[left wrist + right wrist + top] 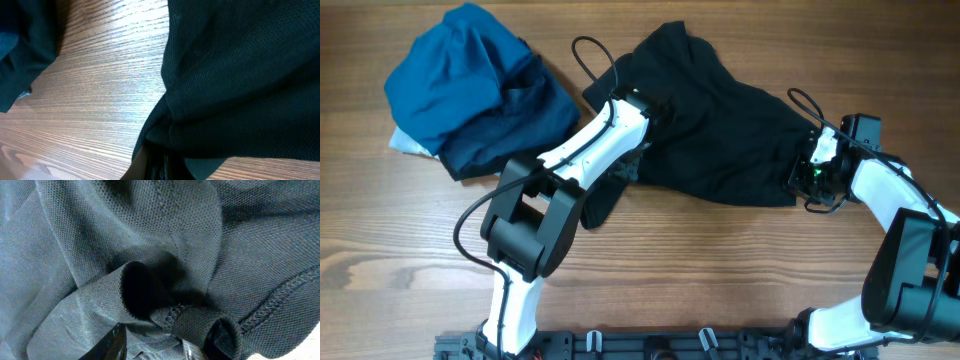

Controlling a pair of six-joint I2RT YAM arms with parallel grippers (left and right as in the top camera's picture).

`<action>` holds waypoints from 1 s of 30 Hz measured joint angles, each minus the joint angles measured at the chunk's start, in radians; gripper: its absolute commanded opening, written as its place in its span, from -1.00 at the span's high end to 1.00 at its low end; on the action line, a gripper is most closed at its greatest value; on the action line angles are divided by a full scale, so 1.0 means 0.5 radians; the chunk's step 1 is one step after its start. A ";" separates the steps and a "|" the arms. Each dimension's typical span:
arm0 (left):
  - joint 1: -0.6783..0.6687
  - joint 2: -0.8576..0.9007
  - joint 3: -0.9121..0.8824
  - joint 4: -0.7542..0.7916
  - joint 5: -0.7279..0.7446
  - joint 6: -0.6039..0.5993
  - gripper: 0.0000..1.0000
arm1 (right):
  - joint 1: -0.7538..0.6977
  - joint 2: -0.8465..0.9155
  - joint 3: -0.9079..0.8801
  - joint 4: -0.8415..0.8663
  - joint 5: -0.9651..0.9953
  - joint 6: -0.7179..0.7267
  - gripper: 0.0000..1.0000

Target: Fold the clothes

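Note:
The clothes are one black mesh shirt [720, 130], lying crumpled on the wooden table [720, 270] at centre right. My left gripper [650, 113] sits at its left part. In the left wrist view its jaws [161, 167] are pinched shut on a fold of the shirt [240, 75], which hangs over them. My right gripper [804, 176] is at the shirt's right edge. In the right wrist view its fingers [112, 342] stand apart, a stitched hem of the shirt [150, 230] bunched between them and draped over the right one.
A bright-blue and navy bundle of garments [470, 90] lies at the back left, its dark edge [25, 45] close to the left arm. Bare wood lies between it and the shirt [100, 85]. Arm cables loop above the shirt.

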State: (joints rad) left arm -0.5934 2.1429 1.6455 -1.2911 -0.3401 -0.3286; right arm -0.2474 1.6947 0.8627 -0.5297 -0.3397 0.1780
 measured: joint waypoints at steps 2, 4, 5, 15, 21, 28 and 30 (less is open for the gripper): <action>0.000 0.000 0.000 0.001 0.000 0.000 0.91 | 0.000 0.000 0.000 0.005 -0.057 -0.035 0.13; 0.000 0.000 0.000 0.000 0.000 0.000 0.91 | 0.000 0.000 0.000 0.030 -0.254 -0.143 0.12; 0.000 0.000 0.000 0.000 0.000 0.000 0.91 | 0.000 0.000 0.000 0.031 -0.344 -0.188 0.15; 0.000 0.000 0.000 0.000 0.000 0.000 0.91 | 0.002 0.001 0.000 -0.077 -0.562 -0.330 0.39; 0.000 0.000 0.000 0.000 0.000 0.000 0.91 | 0.026 0.003 -0.002 -0.180 -0.349 -0.269 0.38; 0.000 0.000 0.000 0.000 0.000 0.000 0.92 | 0.136 0.003 -0.059 -0.138 -0.204 -0.167 0.91; 0.000 0.000 0.000 0.000 0.000 0.000 0.92 | 0.136 0.002 -0.054 -0.173 -0.188 -0.137 0.91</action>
State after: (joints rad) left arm -0.5934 2.1429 1.6455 -1.2911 -0.3401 -0.3286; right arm -0.1795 1.6958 0.8356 -0.6163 -0.4339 0.1093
